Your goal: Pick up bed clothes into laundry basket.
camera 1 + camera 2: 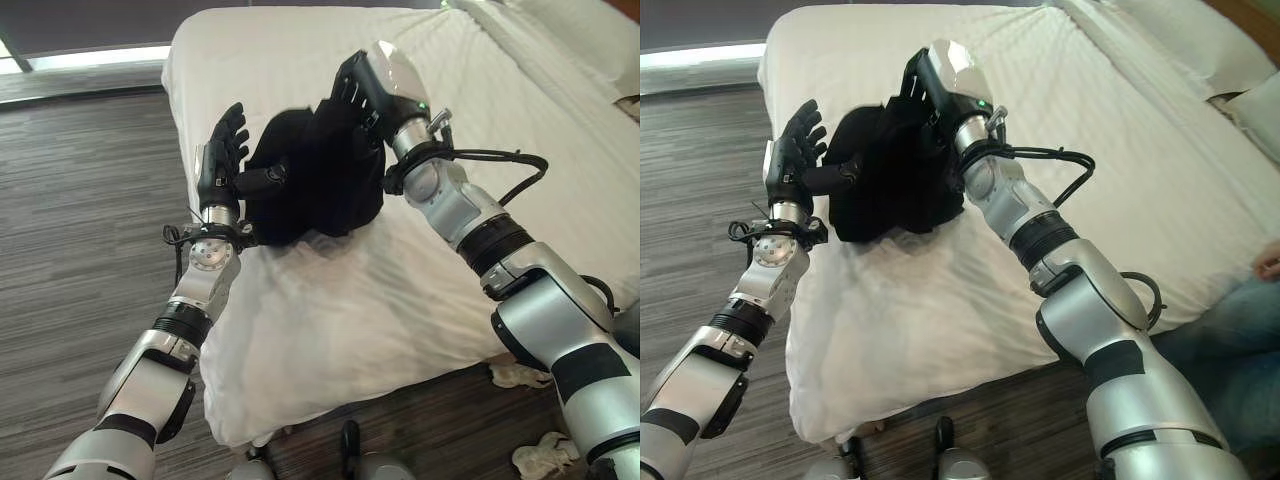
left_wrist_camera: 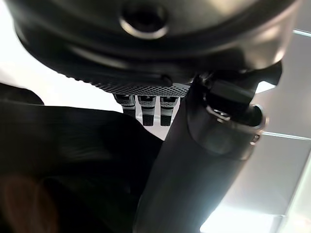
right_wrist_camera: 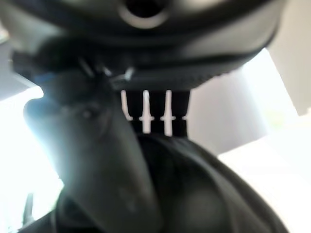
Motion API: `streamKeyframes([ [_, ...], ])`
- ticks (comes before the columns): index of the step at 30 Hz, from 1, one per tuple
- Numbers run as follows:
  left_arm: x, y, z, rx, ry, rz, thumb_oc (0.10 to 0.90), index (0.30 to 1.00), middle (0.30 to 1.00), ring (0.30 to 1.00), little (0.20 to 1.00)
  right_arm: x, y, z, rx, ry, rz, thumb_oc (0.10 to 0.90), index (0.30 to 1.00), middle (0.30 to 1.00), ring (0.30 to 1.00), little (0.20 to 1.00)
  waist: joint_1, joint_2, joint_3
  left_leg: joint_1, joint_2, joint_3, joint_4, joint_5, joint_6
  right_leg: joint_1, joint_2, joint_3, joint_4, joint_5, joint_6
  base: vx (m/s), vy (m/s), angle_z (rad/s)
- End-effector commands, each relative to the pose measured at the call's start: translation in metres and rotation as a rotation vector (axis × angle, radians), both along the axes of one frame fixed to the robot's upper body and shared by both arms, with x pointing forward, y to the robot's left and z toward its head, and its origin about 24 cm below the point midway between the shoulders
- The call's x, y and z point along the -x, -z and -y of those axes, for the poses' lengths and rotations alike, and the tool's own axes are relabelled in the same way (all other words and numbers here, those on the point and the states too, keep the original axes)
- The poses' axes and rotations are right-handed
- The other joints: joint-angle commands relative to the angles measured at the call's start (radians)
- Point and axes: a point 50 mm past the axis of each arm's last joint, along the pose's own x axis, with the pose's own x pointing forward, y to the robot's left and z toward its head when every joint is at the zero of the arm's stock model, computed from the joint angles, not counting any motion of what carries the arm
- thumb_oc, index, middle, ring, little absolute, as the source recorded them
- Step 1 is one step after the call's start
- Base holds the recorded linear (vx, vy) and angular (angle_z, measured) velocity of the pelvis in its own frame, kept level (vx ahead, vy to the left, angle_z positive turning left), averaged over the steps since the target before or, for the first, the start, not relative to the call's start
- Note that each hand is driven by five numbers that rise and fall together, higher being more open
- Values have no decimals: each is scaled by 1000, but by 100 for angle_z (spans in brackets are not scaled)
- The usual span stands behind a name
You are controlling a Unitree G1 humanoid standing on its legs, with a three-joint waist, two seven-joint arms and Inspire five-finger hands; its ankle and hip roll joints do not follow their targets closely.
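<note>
Left eye: black garment (image 1: 315,175) bunched at frame centre, on the near-left part of the white bed (image 1: 480,100), partly lifted by the right hand. Left hand (image 1: 220,160) at centre-left, fingers straight and spread upward, thumb pressed sideways into the cloth, so it's flat against it, not wrapped. Right hand (image 1: 355,95) comes in from the upper right over the top of the garment; its fingers are buried in the fabric, so I can't tell if they're curled. Wood floor (image 1: 80,250) fills the left of the frame; no basket visible. Right eye: same scene, garment (image 1: 890,170) at upper centre-left, left hand (image 1: 795,150) beside its left edge, right hand (image 1: 930,85) on top; a person's leg (image 1: 1230,330) in blue at the right edge, beside the bed. Left wrist: thumb (image 2: 194,160) runs along the dark cloth (image 2: 63,160), fingertips (image 2: 146,109) straight past it against bright sheet. Right wrist: thumb (image 3: 92,145) lies against cloth (image 3: 204,189), fingers (image 3: 155,114) show too, but the view is too soft to trust for their bend. Judgement: step in hand is the right hand lifting the garment away alone, the left hand open. Do it by keeping the left fingers open while the right hand lifts, and raising slowly so the loose lower hem doesn't slip out or drag the sheet.
</note>
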Motion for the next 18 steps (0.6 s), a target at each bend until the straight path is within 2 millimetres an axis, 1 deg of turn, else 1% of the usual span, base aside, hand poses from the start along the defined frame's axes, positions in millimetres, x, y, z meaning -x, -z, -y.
streamKeyframes([
  [1,15,-46,-7,-37,79,233,800,900,900,900,900,17,-94,27,-31,109,314,400,300,300,300,300,-5,-64,-93,79,-17,57,1,-104,-14,38,-95,29,69,-8,66,19,75,-7],
  [2,25,-41,-17,-40,80,238,800,900,900,900,900,22,-106,42,6,156,353,400,300,300,300,300,-13,-72,-96,83,-17,66,1,-108,-14,37,-96,32,65,-3,68,10,71,-6],
  [3,26,-41,-17,-40,79,237,800,900,900,900,900,22,-106,42,7,155,352,400,300,300,300,300,-14,-71,-97,83,-18,66,1,-108,-14,37,-97,33,65,-2,69,8,48,-5],
  [5,36,-40,-30,-44,70,251,800,900,900,900,900,34,-124,63,28,206,409,400,300,300,300,300,-30,-80,-100,84,-16,81,1,-110,-15,30,-97,42,60,11,75,-2,69,-7],
  [6,49,-36,-38,-51,80,254,800,900,900,900,900,49,-141,88,46,265,469,400,300,300,300,300,-49,-90,-101,92,-13,106,1,-120,-16,22,-95,59,54,22,84,-12,79,-16],
  [7,49,-36,-38,-51,79,254,800,900,900,900,900,49,-141,88,46,264,469,400,300,300,300,300,-48,-91,-103,89,-11,109,1,-114,-16,17,-94,61,54,27,82,7,106,-26],
  [8,56,-31,-41,-77,82,246,800,900,900,900,900,63,-152,109,64,315,521,400,300,300,300,300,-69,-103,-109,88,-5,134,1,-115,-20,5,-93,74,47,46,91,1,46,-39],
  [9,59,-25,-41,-86,89,230,800,900,900,900,900,70,-156,118,70,337,540,400,300,300,300,300,-79,-108,-111,86,-3,142,1,-115,-22,-2,-92,78,47,58,94,33,75,-37],
  [10,63,-22,-40,-81,101,224,800,900,900,900,900,82,-164,127,89,357,578,400,300,300,300,300,-91,-115,-114,88,0,151,1,-122,-23,-5,-92,82,45,64,103,-3,10,-28],
  [11,67,-19,-41,-68,104,223,800,900,900,900,900,95,-170,138,92,376,605,400,300,300,300,300,-102,-127,-116,80,4,161,1,-115,-29,-24,-89,97,47,105,114,20,61,-25],
  [12,77,-13,-44,-33,107,220,800,900,900,900,900,120,-182,152,127,397,668,400,300,300,300,300,-130,-134,-124,80,19,186,1,-119,-34,-39,-78,110,35,119,125,-15,28,-27],
  [13,77,-13,-45,-34,107,219,800,900,900,900,900,120,-181,152,125,397,667,400,300,300,300,300,-128,-136,-126,75,20,189,1,-111,-35,-45,-77,112,36,124,122,-17,27,-37],
  [14,79,-3,-40,-32,126,184,800,900,900,900,900,134,-184,161,120,404,708,400,300,300,300,300,-150,-130,-127,77,39,226,1,-111,-37,-60,-73,73,52,133,128,-64,-47,-51],
  [15,79,-4,-39,-36,128,184,800,900,900,900,900,135,-183,163,116,407,707,400,300,300,300,300,-146,-134,-130,70,41,229,1,-101,-39,-69,-71,75,54,138,124,-110,-25,-68],
  [16,81,-5,-37,-54,132,190,800,900,900,900,900,155,-188,177,143,440,730,400,300,300,300,300,-166,-125,-134,74,70,279,1,-93,-40,-64,-81,-22,95,107,127,-85,-9,-87],
  [17,81,-5,-37,-58,136,189,800,900,900,900,900,156,-186,179,140,444,728,400,300,300,300,300,-162,-128,-133,74,72,278,1,-93,-41,-65,-80,-23,100,103,126,-140,144,-96],
  [18,81,-10,-40,-82,110,207,800,900,900,900,900,168,-191,176,144,408,755,400,300,300,300,300,-176,-110,-142,83,97,316,8,-98,-35,-39,-90,-84,185,27,116,-141,95,-94],
])
